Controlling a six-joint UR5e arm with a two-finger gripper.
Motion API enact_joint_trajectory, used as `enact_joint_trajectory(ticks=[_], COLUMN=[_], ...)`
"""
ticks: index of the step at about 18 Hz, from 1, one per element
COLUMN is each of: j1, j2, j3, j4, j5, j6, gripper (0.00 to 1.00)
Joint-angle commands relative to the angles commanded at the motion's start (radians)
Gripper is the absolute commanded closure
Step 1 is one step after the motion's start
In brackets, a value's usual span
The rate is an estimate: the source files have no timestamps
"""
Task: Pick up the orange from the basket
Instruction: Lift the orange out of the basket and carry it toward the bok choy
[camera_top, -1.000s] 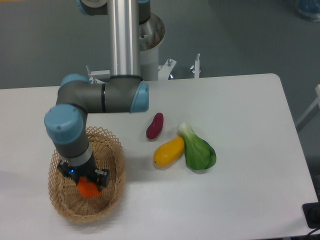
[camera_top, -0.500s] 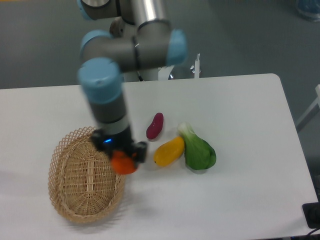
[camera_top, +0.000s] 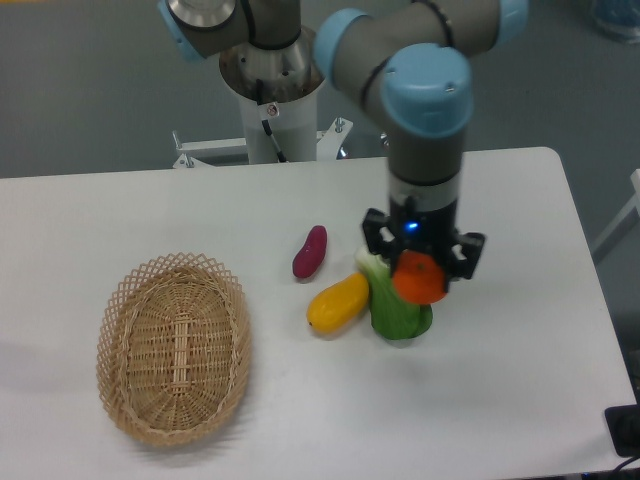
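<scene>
Orange (camera_top: 420, 279) held in the claw (camera_top: 420, 277), above the green vegetable (camera_top: 398, 305), right of centre.

Well apart from the basket (camera_top: 172, 347) at near left of the worktop (camera_top: 520, 380). Risk of slipping: round, smooth skin, grip mostly hidden; would drop onto the vegetable and roll.

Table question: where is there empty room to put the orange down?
Bare table lies right of the green vegetable, along the front edge, and at the back left behind the basket, which is empty too. It is crowded mid-table: purple fruit, yellow fruit and the vegetable cluster where the pincer holds the orange.
</scene>
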Motion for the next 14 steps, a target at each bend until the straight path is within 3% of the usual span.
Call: enact_joint_trajectory(ticks=[14], j1=[0.000], j2=[-0.021], j3=[0.000], j4=[0.015], j5=[-0.038], j6=[-0.012], gripper=[0.44])
